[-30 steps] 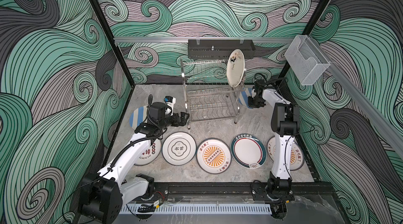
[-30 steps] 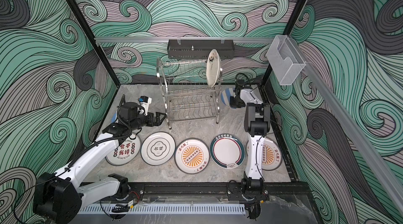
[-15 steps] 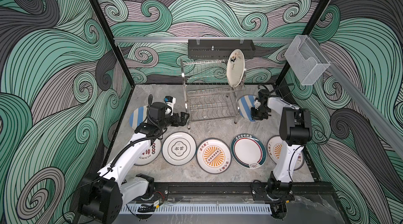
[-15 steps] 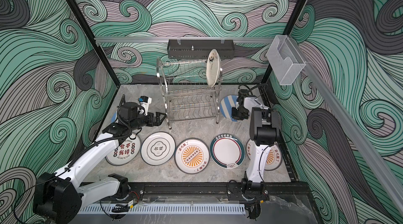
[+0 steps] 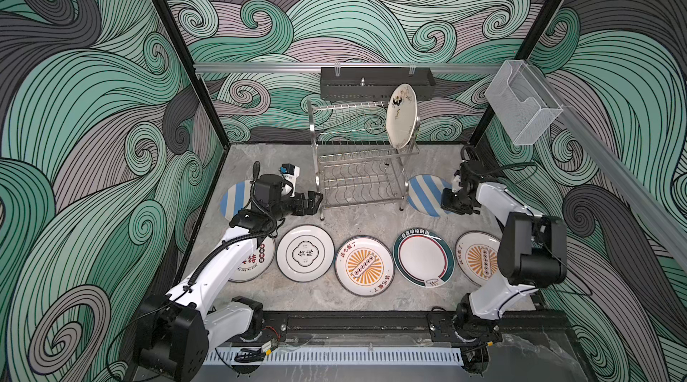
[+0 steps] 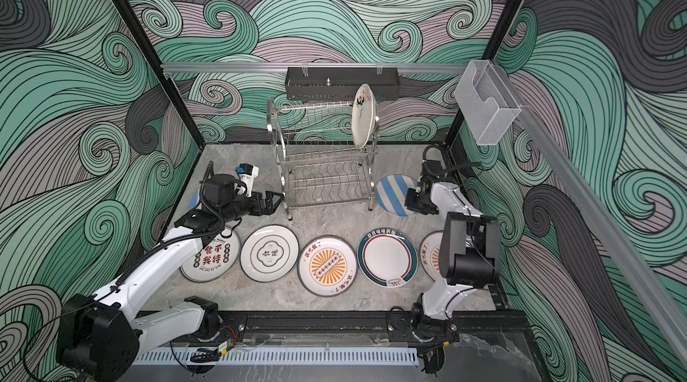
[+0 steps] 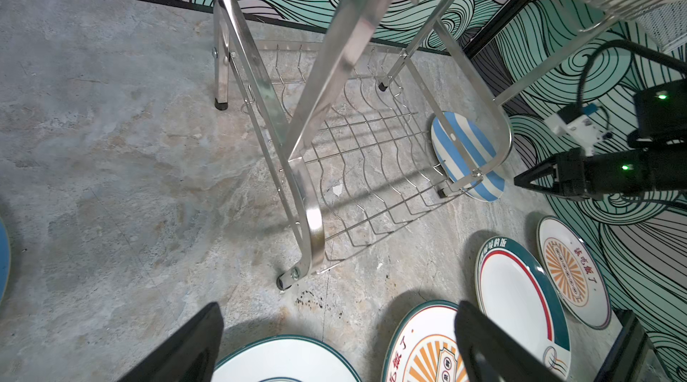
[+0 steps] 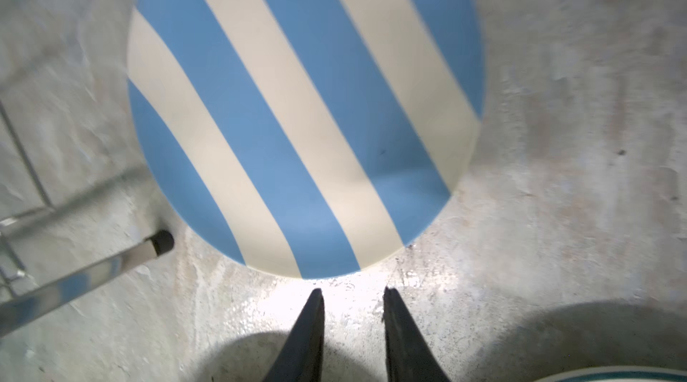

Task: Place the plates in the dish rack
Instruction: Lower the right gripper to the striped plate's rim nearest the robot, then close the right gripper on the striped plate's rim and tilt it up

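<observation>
On the grey table (image 5: 271,160), toward the back wall, the dish rack (image 5: 358,183) stands upright on its feet. One cream plate (image 5: 401,116) stands on edge at the right end of the upper tier.

Seven plates lie flat on the table. The right striped plate (image 5: 423,194), blue and white, lies just beside the rack's right front foot. The left striped plate (image 5: 234,201) lies left of the rack, partly hidden by the left arm. Along the front runs a row of five, left to right:
- the lettered plate (image 5: 260,265), partly under the left arm
- the emblem plate (image 5: 305,253)
- the centre sunburst plate (image 5: 364,266)
- the green-rimmed plate (image 5: 423,257)
- the right sunburst plate (image 5: 477,259), partly behind the right arm

Neighbours in the row lie close. Whether their rims touch cannot be told.

The left gripper (image 5: 314,201) sits just beside the rack's left front leg. Its jaws are spread wide with nothing between them.

The right gripper (image 8: 353,291) points down at the table by the right striped plate. Its jaws stand a narrow way apart and grip nothing. In the wrist view the fingertips (image 8: 316,298) sit just clear of the plate's rim. They are clear of the table.
</observation>
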